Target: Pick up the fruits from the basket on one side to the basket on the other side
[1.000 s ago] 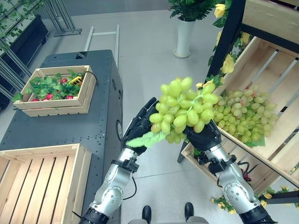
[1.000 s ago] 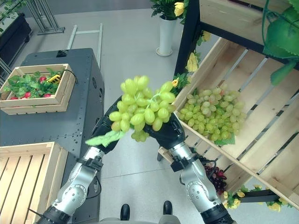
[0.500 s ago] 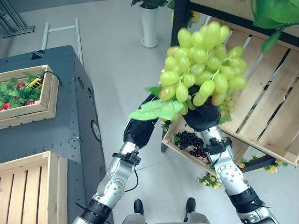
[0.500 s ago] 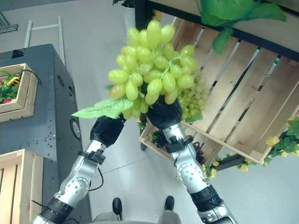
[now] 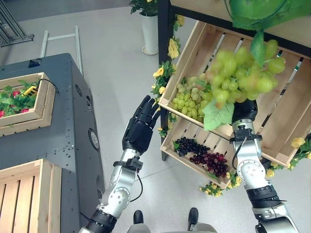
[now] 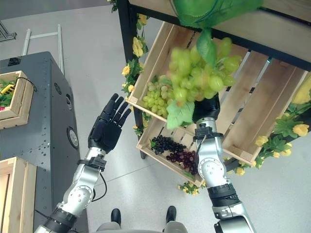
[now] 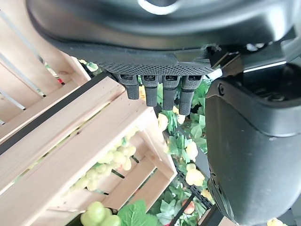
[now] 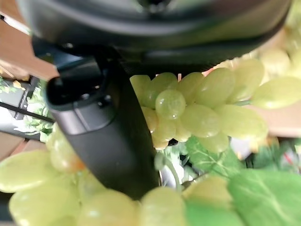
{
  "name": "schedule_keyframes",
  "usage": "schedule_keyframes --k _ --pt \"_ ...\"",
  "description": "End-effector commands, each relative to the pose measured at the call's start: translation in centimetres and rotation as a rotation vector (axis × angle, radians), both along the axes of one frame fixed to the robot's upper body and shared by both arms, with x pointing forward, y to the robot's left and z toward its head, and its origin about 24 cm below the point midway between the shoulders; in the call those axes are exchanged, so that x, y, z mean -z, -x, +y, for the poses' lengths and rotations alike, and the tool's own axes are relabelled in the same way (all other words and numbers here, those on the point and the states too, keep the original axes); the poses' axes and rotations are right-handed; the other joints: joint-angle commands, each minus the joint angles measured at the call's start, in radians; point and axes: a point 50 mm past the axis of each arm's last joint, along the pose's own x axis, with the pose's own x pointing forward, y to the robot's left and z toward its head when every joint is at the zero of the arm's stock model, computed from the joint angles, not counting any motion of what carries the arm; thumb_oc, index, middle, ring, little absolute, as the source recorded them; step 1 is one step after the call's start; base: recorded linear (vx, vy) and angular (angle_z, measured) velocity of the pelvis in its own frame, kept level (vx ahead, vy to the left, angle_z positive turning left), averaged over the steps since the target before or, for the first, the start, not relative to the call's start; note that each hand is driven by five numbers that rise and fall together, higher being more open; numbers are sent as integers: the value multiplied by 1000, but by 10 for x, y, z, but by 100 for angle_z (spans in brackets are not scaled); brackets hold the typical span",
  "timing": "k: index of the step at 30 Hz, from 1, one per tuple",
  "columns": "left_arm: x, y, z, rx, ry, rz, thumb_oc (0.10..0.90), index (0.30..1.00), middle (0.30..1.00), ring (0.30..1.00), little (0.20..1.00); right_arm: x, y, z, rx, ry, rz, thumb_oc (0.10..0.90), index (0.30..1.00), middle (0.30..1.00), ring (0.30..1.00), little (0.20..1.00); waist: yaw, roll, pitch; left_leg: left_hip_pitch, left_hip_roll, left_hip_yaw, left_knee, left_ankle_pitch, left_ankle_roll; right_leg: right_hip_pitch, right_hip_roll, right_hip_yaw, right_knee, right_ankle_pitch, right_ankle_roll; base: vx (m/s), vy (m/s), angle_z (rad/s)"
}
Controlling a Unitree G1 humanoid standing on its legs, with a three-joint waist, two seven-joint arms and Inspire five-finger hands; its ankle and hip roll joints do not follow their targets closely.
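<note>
Nearest us, left hand point(image 5: 140, 130) is held out empty, fingers straight, over the floor. Right hand point(image 5: 244, 112) is curled round the green grape bunch point(image 5: 241, 77), raised above the slatted crate point(image 5: 286, 121) on the right; the dark table point(image 5: 73, 141) lies far left.

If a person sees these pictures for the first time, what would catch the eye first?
First the big bunch of green grapes, held up by the right robot hand in front of the tilted wooden crates. Next the left robot hand, open and empty beside the rack, over the floor. More green grapes lie in the upper crate, dark grapes in the lower one.
</note>
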Motion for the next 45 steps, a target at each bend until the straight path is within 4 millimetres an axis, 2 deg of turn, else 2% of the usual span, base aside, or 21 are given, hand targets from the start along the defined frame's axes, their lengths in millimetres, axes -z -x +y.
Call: schedule_keyframes --k 1,6,7,8,10,17,20,21,22,30,32,34,35,36,37,38,39,40,41,45 --pt "-51 -7 0 -113 -80 -291 800 900 900 900 900 -43 -10 -22 98 174 -113 400 300 300 300 300 -15 -21 -144 7 -28 -37 2 -81 49 48 -32 -3 3 -28 -6 51 -2 0" --pt "-50 -10 21 -242 -104 -247 800 900 900 900 900 -19 -18 -53 151 314 74 400 300 300 300 300 -2 -31 -148 8 -26 -49 2 -79 43 58 -39 -21 3 -31 -7 38 -8 3" --pt "-50 -10 22 -248 -108 -247 800 900 900 900 900 -18 -18 -55 157 319 83 400 300 300 300 300 -2 -31 -147 8 -26 -49 2 -79 43 58 -40 -22 3 -31 -7 24 -19 8" --pt "-50 -10 27 -281 -121 -243 800 900 900 900 900 -13 -18 -68 184 323 126 400 300 300 300 300 2 -34 -147 9 -26 -52 2 -79 43 62 -42 -27 3 -31 -7 18 -13 12" --pt "-50 -9 32 -315 -136 -245 800 900 900 900 900 -10 -19 -79 222 328 164 400 300 300 300 300 6 -37 -145 10 -26 -55 2 -78 42 65 -43 -30 3 -31 -8 17 -14 14" --pt "-53 -10 46 -411 -214 -232 800 900 900 900 900 -12 -20 -115 420 315 260 400 300 300 300 300 20 -37 -140 13 -29 -71 2 -77 41 76 -44 -37 3 -32 -9 12 -8 4" --pt "-50 -12 52 -460 -233 -194 800 900 900 900 900 -20 -18 -138 576 350 320 400 300 300 300 300 28 -37 -140 13 -31 -80 2 -76 40 81 -46 -39 3 -32 -9 8 -3 3" --pt "-50 -12 52 -460 -233 -194 800 900 900 900 900 -20 -18 -138 576 350 320 400 300 300 300 300 28 -37 -140 13 -31 -80 2 -76 40 81 -46 -39 3 -32 -9 0 0 0" --pt "-49 -13 54 -461 -233 -183 800 900 900 900 900 -23 -15 -150 662 328 356 400 300 300 300 300 33 -36 -140 13 -33 -83 2 -76 39 83 -46 -41 3 -33 -8 0 0 0" --pt "-44 -13 47 -422 -240 -169 800 900 900 900 900 -26 -5 -181 942 218 477 400 300 300 300 300 43 -36 -139 12 -31 -90 2 -71 38 85 -45 -42 3 -29 -7 0 0 0" --pt "-44 -14 45 -413 -245 -170 800 900 900 900 900 -27 -4 -184 995 273 505 400 300 300 300 300 45 -36 -139 9 -31 -91 2 -70 38 84 -44 -41 3 -29 -8 0 0 0" --pt "-45 -14 42 -395 -248 -171 800 900 900 900 900 -25 -1 -191 1082 423 588 400 300 300 300 300 48 -35 -139 7 -31 -94 2 -68 38 84 -45 -43 3 -27 -6 -5 -12 2" --pt "-45 -14 39 -384 -252 -173 800 900 900 900 900 -26 1 -197 1145 587 648 400 300 300 300 300 49 -34 -138 6 -31 -96 2 -65 38 82 -45 -42 3 -25 -5 -7 -15 6" --pt "-46 -14 39 -384 -251 -174 800 900 900 900 900 -27 1 -197 1145 590 648 400 300 300 300 300 49 -33 -137 6 -31 -96 2 -65 38 82 -45 -42 3 -25 -5 -17 -15 13" --pt "-47 -14 38 -378 -252 -175 800 900 900 900 900 -29 1 -201 1174 767 695 400 300 300 300 300 49 -33 -137 4 -31 -96 2 -62 38 80 -44 -39 3 -24 -3 -19 -6 15" --pt "-47 -14 37 -376 -252 -176 800 900 900 900 900 -29 0 -204 1150 872 731 486 429 429 429 429 49 -34 -136 3 -32 -96 2 -61 38 79 -43 -37 3 -24 -3 -24 -6 15" --pt "-47 -14 37 -377 -252 -175 800 900 900 900 900 -28 -1 -204 1127 914 749 736 804 804 804 804 49 -34 -135 2 -33 -96 2 -60 38 78 -42 -36 3 -24 -4 -28 1 11" --pt "-48 -14 36 -376 -251 -175 800 900 900 900 900 -27 -3 -204 1102 1010 769 736 804 804 804 804 48 -34 -133 2 -32 -93 2 -58 38 77 -44 -35 3 -22 -3 -34 1 6" --pt "-49 -14 35 -375 -252 -179 800 900 900 900 900 -28 -3 -203 1084 1102 771 800 900 900 900 900 46 -35 -130 1 -32 -92 2 -57 38 76 -43 -33 3 -22 -3 -35 -2 4" --pt "-53 -14 36 -378 -258 -184 800 900 900 900 900 -32 -6 -198 1014 1337 752 800 900 900 900 900 40 -39 -129 -1 -31 -87 2 -55 37 73 -42 -29 3 -21 -2 -8 -1 0"
